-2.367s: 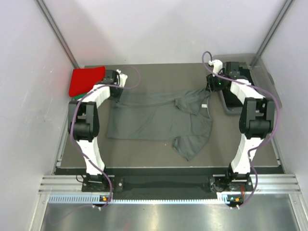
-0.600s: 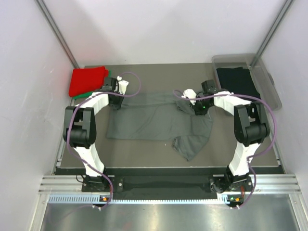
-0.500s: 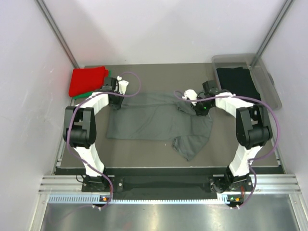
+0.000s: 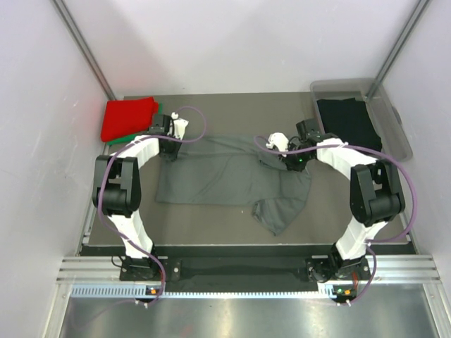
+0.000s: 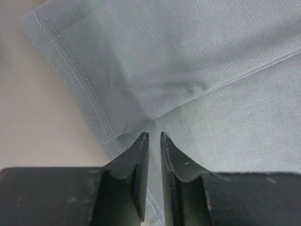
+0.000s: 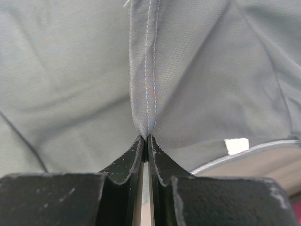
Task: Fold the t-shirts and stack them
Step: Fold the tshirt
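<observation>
The left jaws are empty over the grey shirt (image 4: 211, 176) and the right jaws pinch it at a sleeve's hem; best let that hem go now.

The dark grey t-shirt (image 4: 218, 176) is soft matt cloth. Up close it shows a fine pin-dotted knit and pale double stitching along its hems. The red t-shirt (image 4: 127, 118) and the black t-shirt (image 4: 349, 121) are also dull, soft cloth. The tub (image 4: 398, 137) is clear, slightly glossy plastic. The table (image 4: 211, 218) has a flat, matt, dark surface. The fingers of the left gripper (image 5: 152, 136) and the right gripper (image 6: 146, 138) look like matt black plastic, lightly scuffed and speckled. The arm shells (image 4: 137, 151) are smooth white and black plastic. The cables (image 4: 196, 120) have a purple sheath, and the rail (image 4: 84, 271) is ridged bare metal.
</observation>
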